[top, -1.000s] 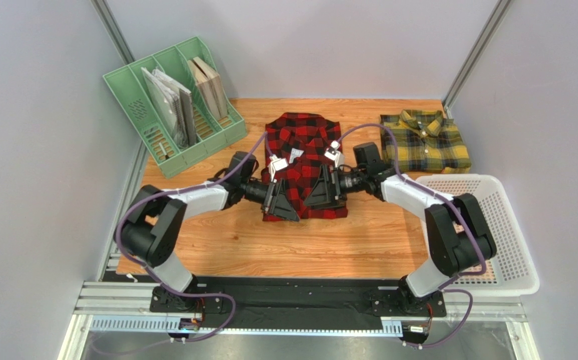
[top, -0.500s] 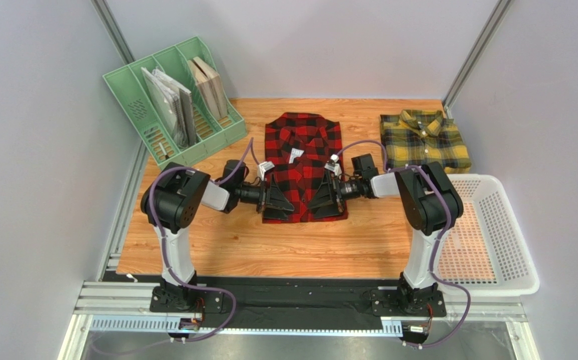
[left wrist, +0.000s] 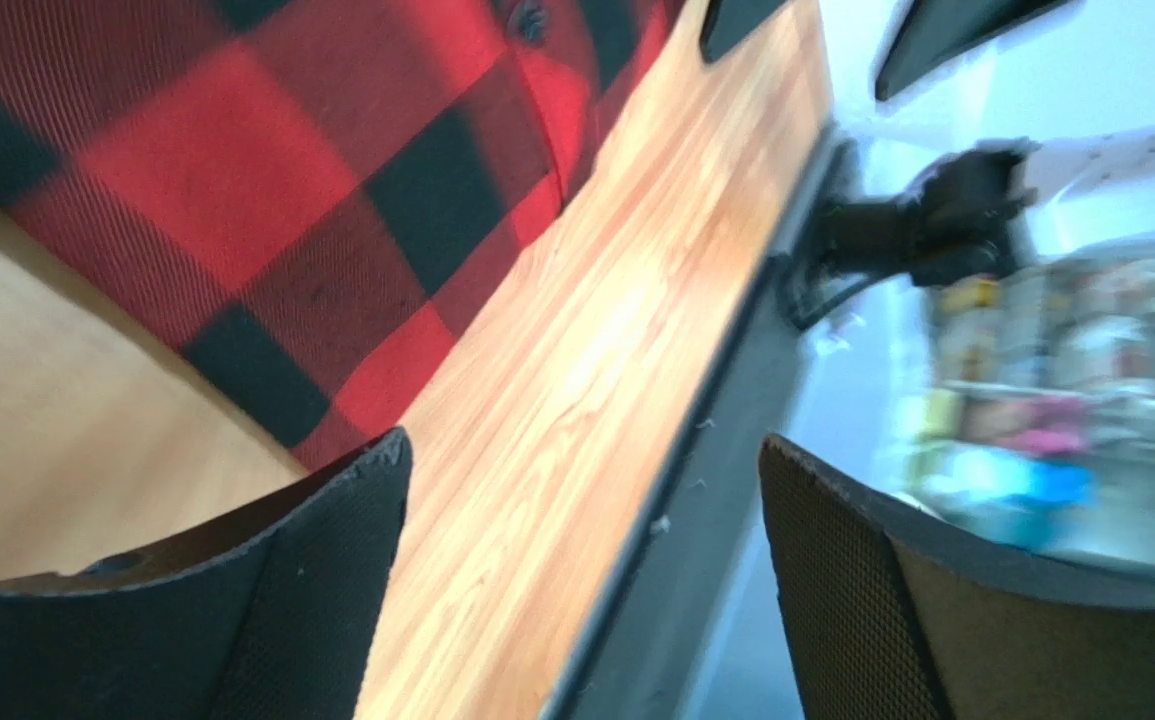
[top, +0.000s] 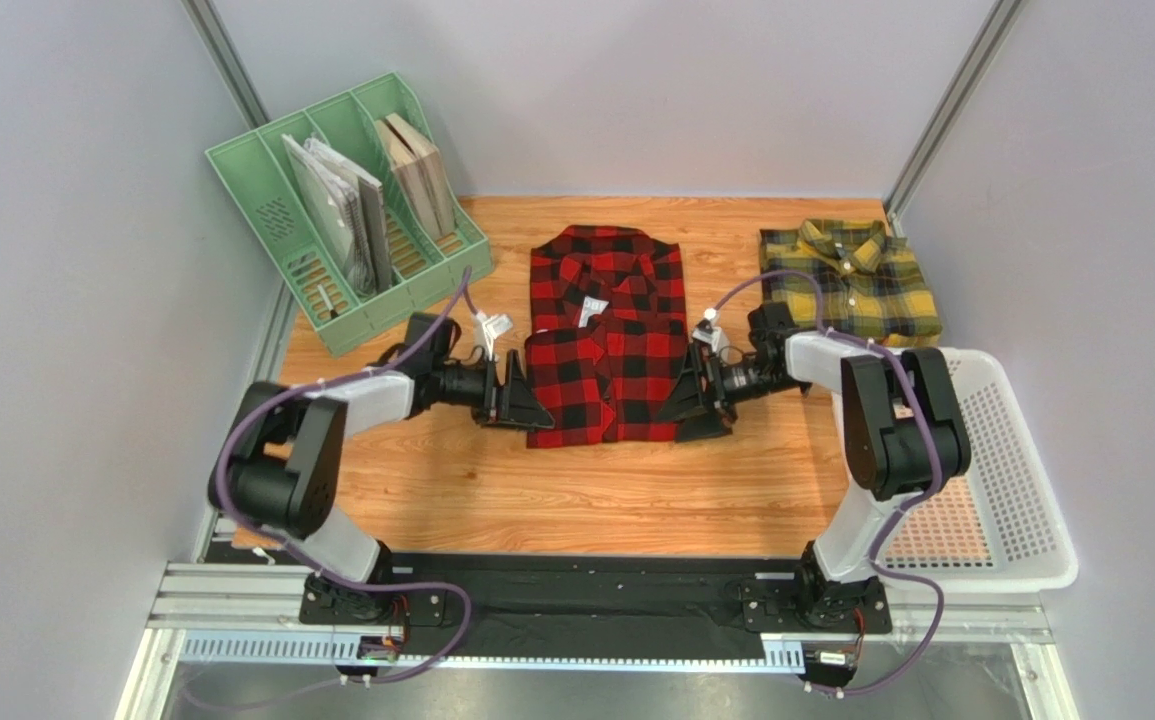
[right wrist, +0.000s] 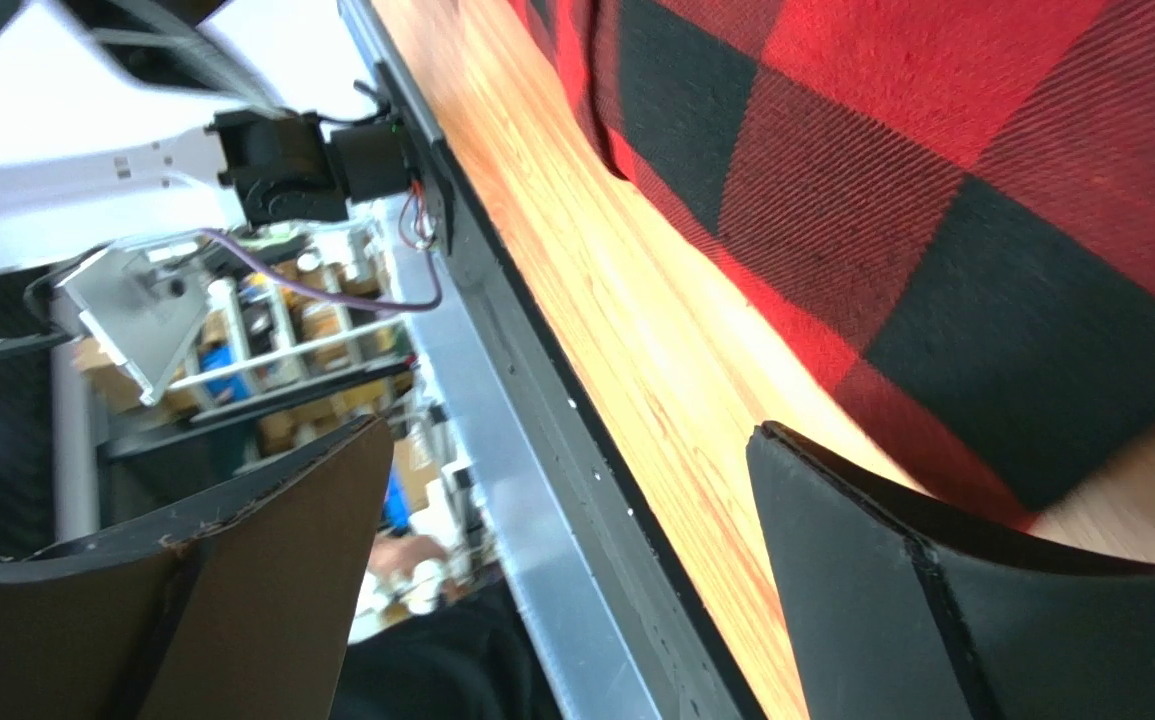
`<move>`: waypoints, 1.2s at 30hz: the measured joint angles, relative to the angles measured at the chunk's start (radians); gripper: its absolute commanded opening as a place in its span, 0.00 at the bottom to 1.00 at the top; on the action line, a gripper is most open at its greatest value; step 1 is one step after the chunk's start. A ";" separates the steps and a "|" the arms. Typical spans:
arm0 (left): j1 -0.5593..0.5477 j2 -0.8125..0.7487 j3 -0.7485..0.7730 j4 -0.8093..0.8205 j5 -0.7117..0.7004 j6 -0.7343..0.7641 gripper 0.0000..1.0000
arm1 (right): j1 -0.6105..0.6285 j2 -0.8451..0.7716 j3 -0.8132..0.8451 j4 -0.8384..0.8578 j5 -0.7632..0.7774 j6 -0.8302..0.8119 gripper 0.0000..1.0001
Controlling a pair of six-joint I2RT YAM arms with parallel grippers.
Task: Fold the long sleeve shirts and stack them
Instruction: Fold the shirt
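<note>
The left gripper (top: 525, 408) lies low over the table with its jaws spread wide and nothing between them. Its wrist view shows bare wood and the near left corner of the red-and-black check flannel shirt (top: 606, 338) just ahead of the fingers. The right gripper (top: 690, 411) mirrors it at the shirt's near right edge, equally wide and equally empty. The red shirt lies flat in the middle of the wooden table (top: 538, 495) as a tidy rectangle, collar toward the far side. The yellow-and-dark-green check shirt (top: 849, 282) rests folded at the far right corner, well apart from it. A white perforated plastic basket (top: 1022, 503) stands at the right and a green slotted file rack (top: 340, 210) at the far left. The step in hand looks like taking both near corners. To do it well, each lower finger should slide under every layer at the edge, both jaws should close together, and the cloth should stay level and taut between them so the folds do not slip open.
</note>
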 measured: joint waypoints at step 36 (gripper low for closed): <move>-0.852 0.156 0.078 0.209 -1.273 1.339 0.00 | 0.204 0.477 0.727 0.033 0.349 -0.222 0.38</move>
